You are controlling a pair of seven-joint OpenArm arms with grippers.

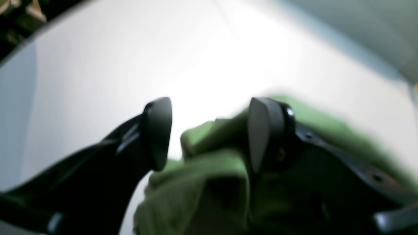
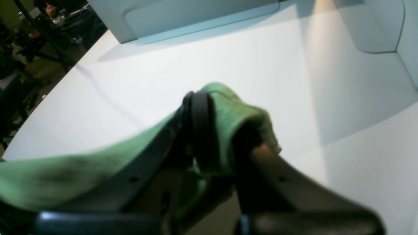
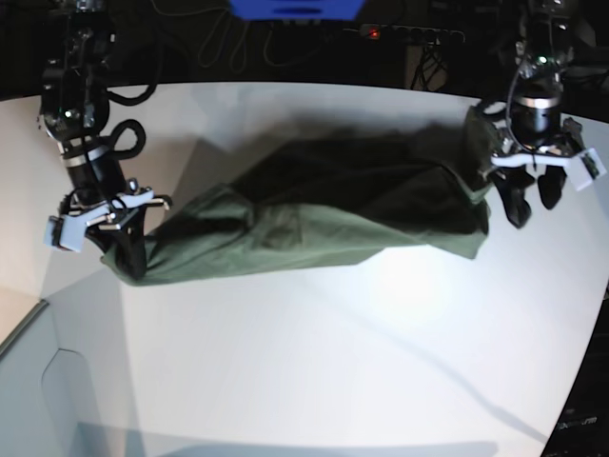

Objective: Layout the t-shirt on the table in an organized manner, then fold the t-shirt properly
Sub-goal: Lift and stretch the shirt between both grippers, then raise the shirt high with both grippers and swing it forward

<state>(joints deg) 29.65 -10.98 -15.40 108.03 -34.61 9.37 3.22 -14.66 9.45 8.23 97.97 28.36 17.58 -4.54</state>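
Evidently the right gripper [image 3: 128, 249] pinched the t-shirt [image 3: 314, 214] at frame left to stretch it, while the left gripper [image 3: 535, 205] gaped apart at right

Room behind the work surface is pretty dark, basically black past the far edge. There's a blue box [image 3: 295, 8] at the top middle of the base view, with loose cables [image 3: 224, 43] hanging around it and a power strip [image 3: 409, 34] showing 1 small red light. Off to one side in the right wrist view, dim cluttered shelving or stands [image 2: 29, 49], too blurry to identify. Bright overhead light leaves a glare patch.
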